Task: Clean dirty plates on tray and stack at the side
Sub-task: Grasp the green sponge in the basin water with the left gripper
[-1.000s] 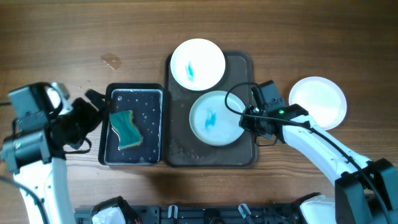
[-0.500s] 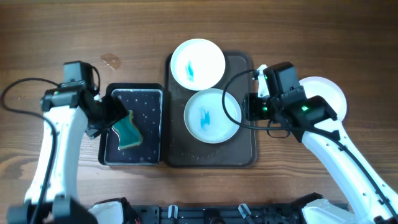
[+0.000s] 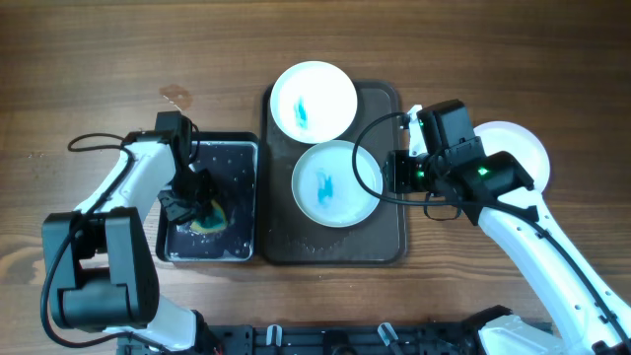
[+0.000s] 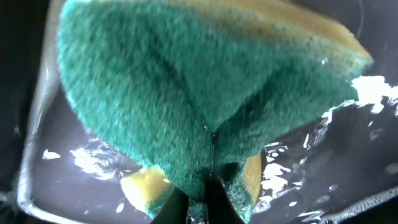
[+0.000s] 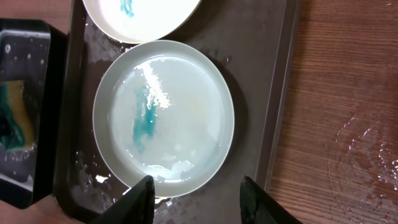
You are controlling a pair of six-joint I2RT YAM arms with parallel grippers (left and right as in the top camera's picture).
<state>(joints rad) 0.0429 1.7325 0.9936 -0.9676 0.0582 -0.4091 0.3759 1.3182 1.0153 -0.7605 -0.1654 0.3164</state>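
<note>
Roughly a third of the job looks done. One white plate (image 3: 523,148) sits on the bare wood at the right of the overhead frame, off the tray (image 3: 330,245). It shows no smear, though the right arm hides part of it. Two plates are left to clean, and both lie on the tray in the centre of the frame. The upper plate (image 3: 314,102) overhangs the tray's top edge, and the lower plate (image 3: 335,183) sits just below it. Each carries a blue streak near its middle. At the left of the frame, the left gripper (image 3: 189,194) is down in the black water basin (image 3: 246,150). The wrist view is filled with the green-and-yellow sponge (image 4: 205,81), which is creased sharply at its lower middle. I read that crease as the fingers pinching it (the tips themselves barely show). The right gripper (image 5: 199,204) hovers over the right side of the tray with its fingers (image 5: 142,198) partly open. In the wrist view they stand to either side of the lower plate's near rim and grip nothing. What remains, as I judge it, is to bring the wet sponge across, wipe both stained plates, and stack them on the white plate at the side.
</note>
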